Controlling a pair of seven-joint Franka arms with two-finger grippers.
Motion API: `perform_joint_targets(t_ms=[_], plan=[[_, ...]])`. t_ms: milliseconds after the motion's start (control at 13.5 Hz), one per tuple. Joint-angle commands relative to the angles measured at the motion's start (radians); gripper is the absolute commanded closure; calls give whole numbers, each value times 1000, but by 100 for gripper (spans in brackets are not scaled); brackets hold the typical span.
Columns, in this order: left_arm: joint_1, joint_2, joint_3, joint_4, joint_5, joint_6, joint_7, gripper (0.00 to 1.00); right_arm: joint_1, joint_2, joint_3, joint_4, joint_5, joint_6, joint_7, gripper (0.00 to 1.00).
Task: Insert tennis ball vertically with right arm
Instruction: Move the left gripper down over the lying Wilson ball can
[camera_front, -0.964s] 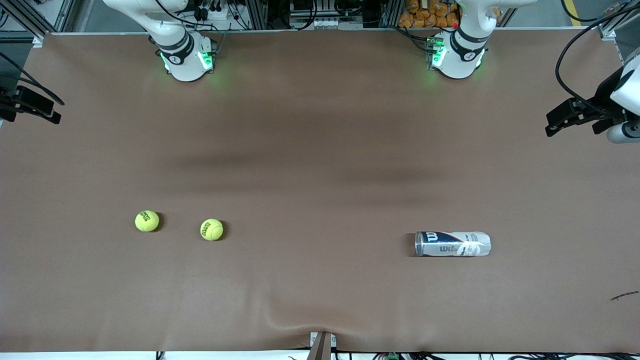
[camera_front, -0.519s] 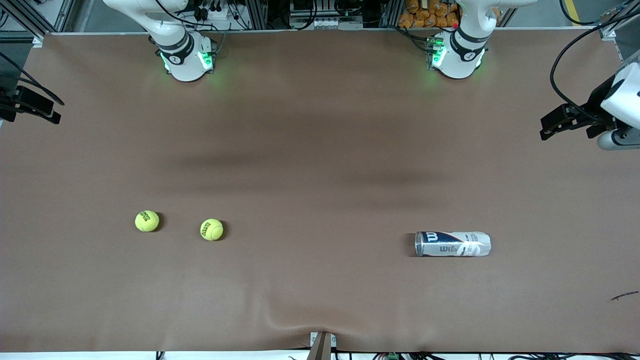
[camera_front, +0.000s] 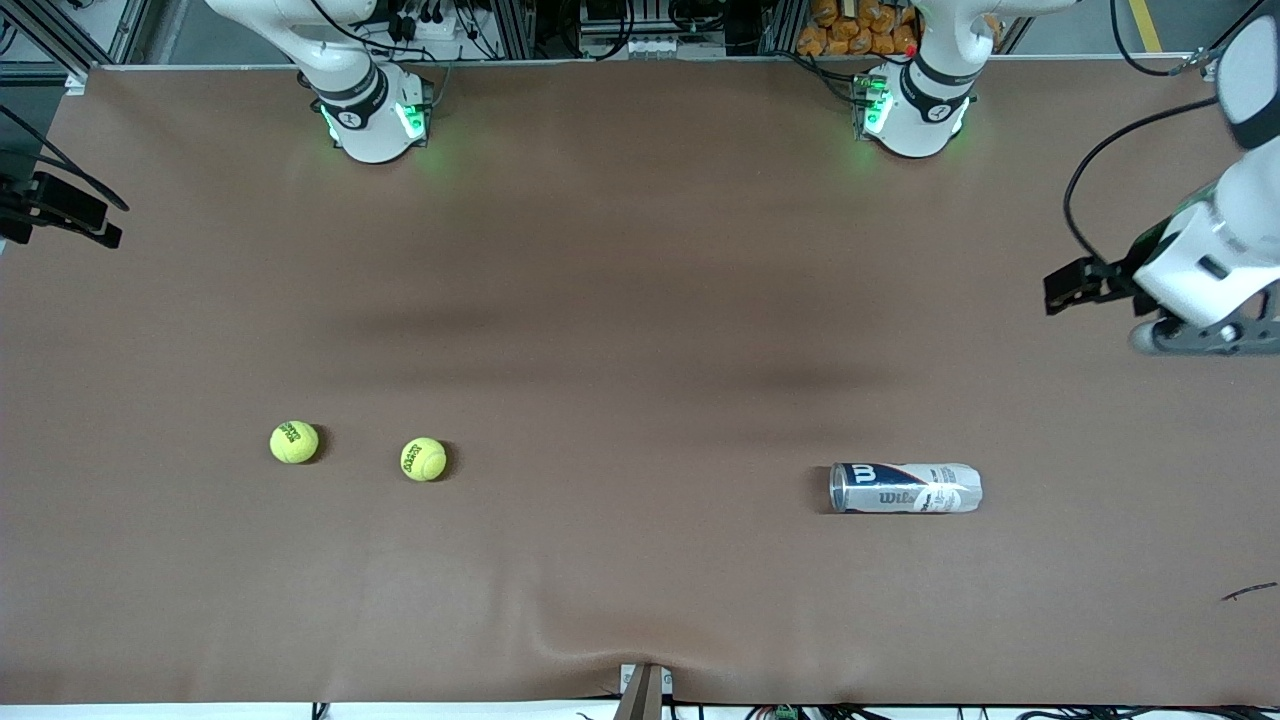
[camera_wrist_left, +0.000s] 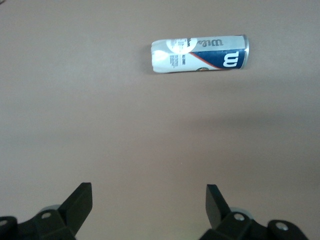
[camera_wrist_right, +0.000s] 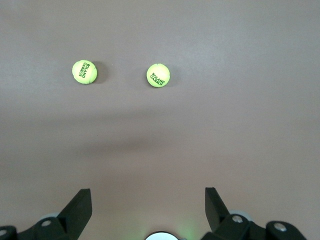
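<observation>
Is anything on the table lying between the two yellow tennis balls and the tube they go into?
Nothing visible: only bare brown table separates the yellow tennis balls from the silver-and-blue tube, which lies on its side.

Table (camera_front: 640, 250): covered edge to edge by a brown cloth, matte, with a raised wrinkle at the edge nearest the front camera and soft dark shadow bands across its middle. Small bracket (camera_front: 645, 690): fixed at that same edge. Aluminium framing (camera_front: 520, 25): stood along the table's upper edge, hung with cables and power strips. Orange packets (camera_front: 855, 25): stacked there. Lighting: even, from overhead.
</observation>
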Motion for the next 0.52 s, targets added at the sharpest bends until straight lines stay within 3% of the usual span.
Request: perform_joint_targets(t_ms=[0,148,445], plan=[[-7,84,0,65,66,51,81,0,-24,9,15,21,-4,-8,-8,0],[-48,138,-5,71,141,111,130,0,-24,9,15,21,-4,-8,-8,0],[-74,225,-5,79,146,207,142,0,-24,9,15,21,-4,-8,-8,0]])
